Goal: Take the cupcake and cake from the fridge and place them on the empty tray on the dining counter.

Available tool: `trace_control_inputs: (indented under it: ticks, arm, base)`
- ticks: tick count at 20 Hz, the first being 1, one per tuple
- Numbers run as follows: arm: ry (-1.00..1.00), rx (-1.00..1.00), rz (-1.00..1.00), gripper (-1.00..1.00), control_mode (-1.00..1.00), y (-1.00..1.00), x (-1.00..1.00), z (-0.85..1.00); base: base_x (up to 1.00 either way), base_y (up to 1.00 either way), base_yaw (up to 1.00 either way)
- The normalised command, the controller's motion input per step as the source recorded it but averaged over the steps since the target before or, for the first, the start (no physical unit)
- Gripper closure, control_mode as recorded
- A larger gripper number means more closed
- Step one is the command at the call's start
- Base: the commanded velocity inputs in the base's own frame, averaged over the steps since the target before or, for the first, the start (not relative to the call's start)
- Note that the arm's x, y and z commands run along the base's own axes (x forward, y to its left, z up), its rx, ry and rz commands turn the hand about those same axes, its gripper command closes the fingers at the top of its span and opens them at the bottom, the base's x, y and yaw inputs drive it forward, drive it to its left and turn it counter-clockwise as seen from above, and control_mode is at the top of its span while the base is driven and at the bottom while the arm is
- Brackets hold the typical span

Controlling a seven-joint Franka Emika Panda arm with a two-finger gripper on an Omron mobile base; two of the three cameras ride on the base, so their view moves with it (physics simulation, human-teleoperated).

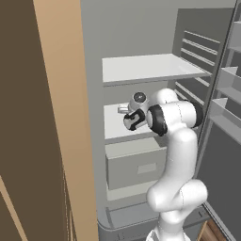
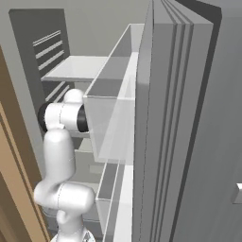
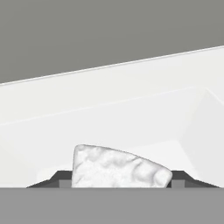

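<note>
Fridge stands open, door swung right, wooden panel on the left. Nearest in the hand view, the cake sits between the two dark fingertips on the white middle shelf. Gripper reaches in over that shelf; whether the jaws actually pinch the cake, can't tell. Grey drawer below, another shelf above, grey back wall behind.

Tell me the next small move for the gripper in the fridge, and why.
Probably finish closing the gripper on the cake, then lift slightly. In the hand view the white slice sits right between the two dark fingertips on the white fridge shelf; contact on its sides isn't clearly visible yet, so lifting now might leave it behind.
</note>
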Motion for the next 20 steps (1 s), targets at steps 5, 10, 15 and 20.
trace_control_inputs:
  ticks: [5, 10, 15, 20]
  arm:
    - [0.00, 0.00, 0.00, 1.00, -1.00, 0.00, -0.40, 0.01]
    - [0.00, 0.00, 0.00, 1.00, -1.00, 0.00, -0.77, 0.33]
    - [0.00, 0.00, 0.00, 1.00, -1.00, 0.00, -0.92, 0.61]
    - [0.00, -0.01, 0.02, 1.00, -1.00, 0.00, -1.00, 0.90]
  base:
    - [0.00, 0.00, 0.00]
    - [0.00, 0.00, 0.00]
    - [0.00, 0.00, 0.00]
    - [0.00, 0.00, 0.00]
